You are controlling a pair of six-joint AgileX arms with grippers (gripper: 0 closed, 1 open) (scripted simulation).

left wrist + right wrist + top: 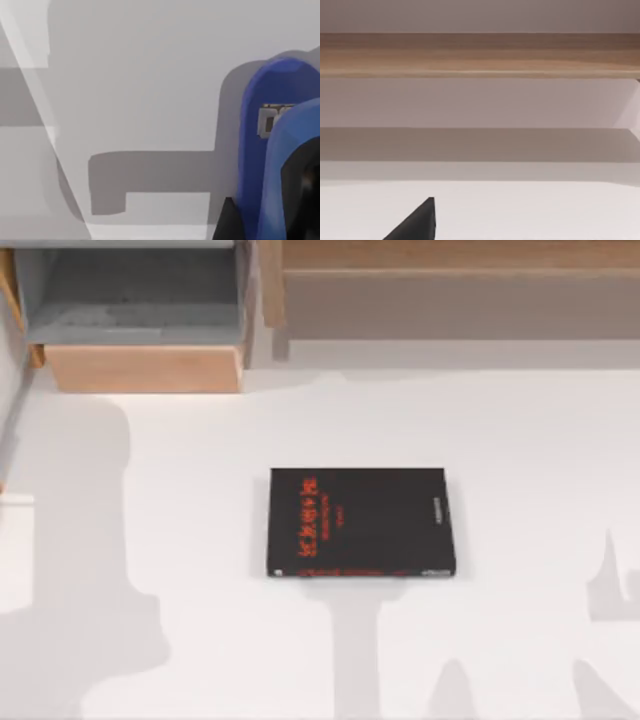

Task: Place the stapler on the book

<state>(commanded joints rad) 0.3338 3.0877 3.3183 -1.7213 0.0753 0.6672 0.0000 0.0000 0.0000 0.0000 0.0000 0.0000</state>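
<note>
The stapler (pixel 262 150) is seen large and close in the left wrist view, bright blue, with a metal part showing near its rounded end and white table (pixel 150 75) behind it. It is judged to be carried by the left arm, although whether that gripper is clamped on it cannot be told. The book (pixel 360 522) lies flat near the middle of the table, black, with red lettering on its cover and nothing resting on it. A wooden drawer unit (pixel 140 330) stands well beyond the book, toward the table's left. In the right wrist view a dark tip of the gripper's own finger is caught before a wooden ledge (pixel 480 55). The transport step is judged to be in hand. The next move calls for the stapler to be brought over the cover, lowered flat and released.
</note>
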